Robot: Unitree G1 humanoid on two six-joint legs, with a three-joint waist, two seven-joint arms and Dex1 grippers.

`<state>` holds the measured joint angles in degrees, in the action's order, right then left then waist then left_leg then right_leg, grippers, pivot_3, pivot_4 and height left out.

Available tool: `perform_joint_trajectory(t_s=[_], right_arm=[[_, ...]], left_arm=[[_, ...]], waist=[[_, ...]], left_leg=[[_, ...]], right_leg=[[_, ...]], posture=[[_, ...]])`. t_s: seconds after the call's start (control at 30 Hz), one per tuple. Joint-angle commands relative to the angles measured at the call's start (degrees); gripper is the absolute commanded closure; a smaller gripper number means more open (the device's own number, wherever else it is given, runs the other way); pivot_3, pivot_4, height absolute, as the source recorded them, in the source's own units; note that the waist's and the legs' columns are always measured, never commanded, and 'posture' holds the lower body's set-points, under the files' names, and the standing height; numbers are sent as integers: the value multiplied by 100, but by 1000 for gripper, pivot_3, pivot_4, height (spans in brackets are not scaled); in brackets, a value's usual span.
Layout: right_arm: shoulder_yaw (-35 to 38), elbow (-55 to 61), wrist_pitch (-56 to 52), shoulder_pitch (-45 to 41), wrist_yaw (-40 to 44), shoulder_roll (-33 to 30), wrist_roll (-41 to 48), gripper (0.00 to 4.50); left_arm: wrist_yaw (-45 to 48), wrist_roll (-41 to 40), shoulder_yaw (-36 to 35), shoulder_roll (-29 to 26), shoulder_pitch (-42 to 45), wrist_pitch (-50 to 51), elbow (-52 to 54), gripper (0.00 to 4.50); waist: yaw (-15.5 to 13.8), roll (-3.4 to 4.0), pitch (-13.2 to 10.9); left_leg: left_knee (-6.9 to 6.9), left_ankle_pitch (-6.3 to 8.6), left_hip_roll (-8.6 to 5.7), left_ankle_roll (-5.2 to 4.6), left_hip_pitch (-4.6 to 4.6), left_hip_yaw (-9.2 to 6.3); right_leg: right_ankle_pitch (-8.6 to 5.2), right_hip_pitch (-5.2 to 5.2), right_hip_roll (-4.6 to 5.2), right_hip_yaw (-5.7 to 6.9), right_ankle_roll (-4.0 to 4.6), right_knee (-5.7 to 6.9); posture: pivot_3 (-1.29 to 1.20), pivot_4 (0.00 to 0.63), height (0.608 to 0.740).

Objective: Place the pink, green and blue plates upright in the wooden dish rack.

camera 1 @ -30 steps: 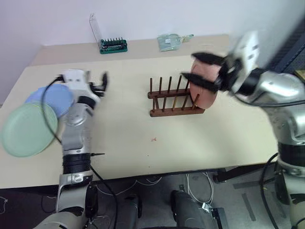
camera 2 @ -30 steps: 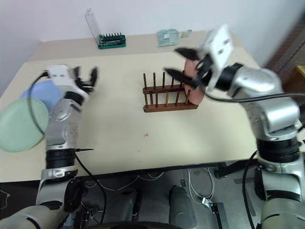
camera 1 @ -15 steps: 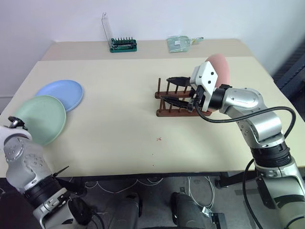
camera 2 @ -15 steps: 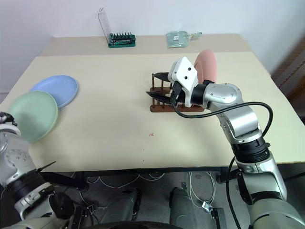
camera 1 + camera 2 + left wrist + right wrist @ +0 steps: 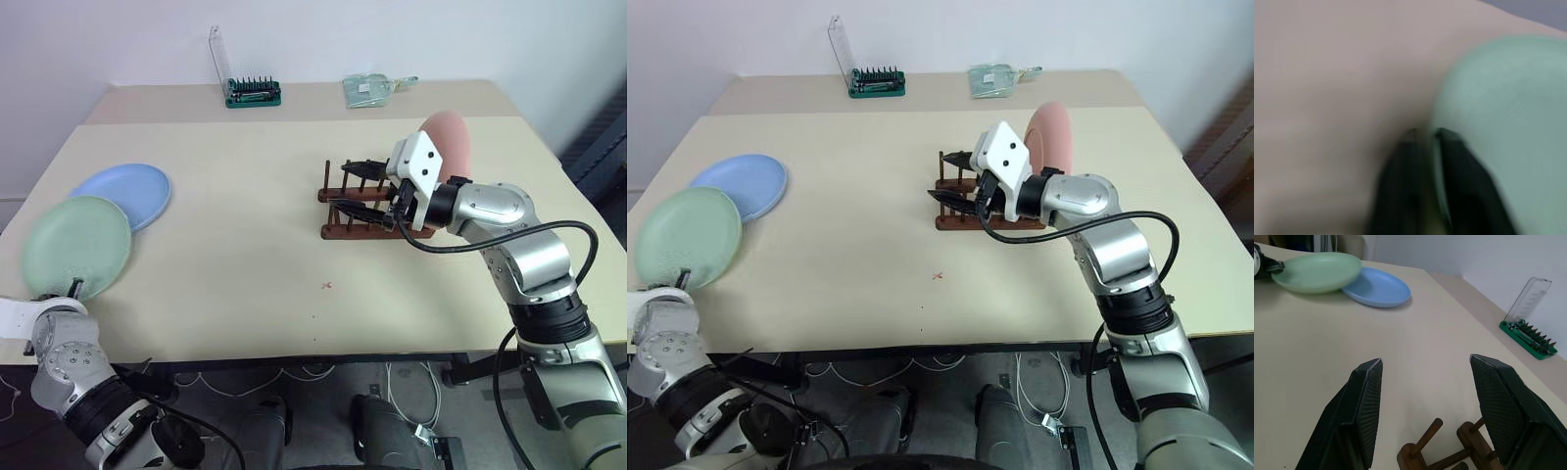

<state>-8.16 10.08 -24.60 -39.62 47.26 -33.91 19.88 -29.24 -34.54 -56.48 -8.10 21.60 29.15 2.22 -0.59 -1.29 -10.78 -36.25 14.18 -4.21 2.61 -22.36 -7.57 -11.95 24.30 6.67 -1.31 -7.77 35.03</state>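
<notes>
The pink plate [image 5: 448, 145] already stands up in the dish rack [image 5: 362, 204], where the right gripper [image 5: 360, 193] waits, jaws apart, while far away the left gripper [image 5: 1424, 134] has its jaws clamped on the green plate [image 5: 76, 246], and the blue plate [image 5: 127, 191] lies beside it on the worktop [image 5: 245, 255].

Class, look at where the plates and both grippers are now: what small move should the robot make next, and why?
Probably lift the green plate off the table. The left gripper is shut on its rim, the pink plate already stands upright in the wooden dish rack, and the right gripper is open over it, holding nothing.
</notes>
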Motion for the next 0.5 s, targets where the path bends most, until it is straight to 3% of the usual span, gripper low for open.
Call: perform_joint_trajectory(t_s=[0.03,0.2,0.27,0.37,0.43,0.5], right_arm=[[204,272,69,17,-59,5,-27,1615],[228,310,78,53,-41,-19,-45,1615],[265,320,21,4,12,-20,41,1615],[272,323,-135,-136,121,-9,174,760],[82,244,315,-233,108,-17,-222,46],[-227,67,998,-330,-47,-10,-909,46]], left_arm=[[31,-200,77,-6,24,-262,-40,4451],[263,-258,408,33,-71,-540,134,4451],[607,-39,856,39,-59,-906,472,4451],[1055,356,1722,-74,160,-1239,918,4500],[1270,705,2445,-249,433,-1102,1025,4500],[1508,941,3168,-351,771,-875,1078,4500]], waist=[[2,0,0],[2,0,0],[0,-3,-1],[-22,-14,-5],[-21,-14,-5],[-4,-14,-5]], left_leg=[[0,0,0,0,0,0],[0,0,0,0,0,0],[0,0,0,0,0,1],[-2,-1,0,2,-5,-2],[-4,-1,-2,2,-7,-1],[-2,-2,-2,2,-6,-1]], right_leg=[[0,0,0,0,0,0],[0,0,0,0,0,0],[0,0,0,0,0,0],[1,0,-1,1,2,-3],[1,-2,0,1,3,-6],[2,-1,-1,1,3,-5]], posture=[[0,150,740],[0,150,740],[0,150,740],[0,150,740],[0,150,740],[0,150,740]])
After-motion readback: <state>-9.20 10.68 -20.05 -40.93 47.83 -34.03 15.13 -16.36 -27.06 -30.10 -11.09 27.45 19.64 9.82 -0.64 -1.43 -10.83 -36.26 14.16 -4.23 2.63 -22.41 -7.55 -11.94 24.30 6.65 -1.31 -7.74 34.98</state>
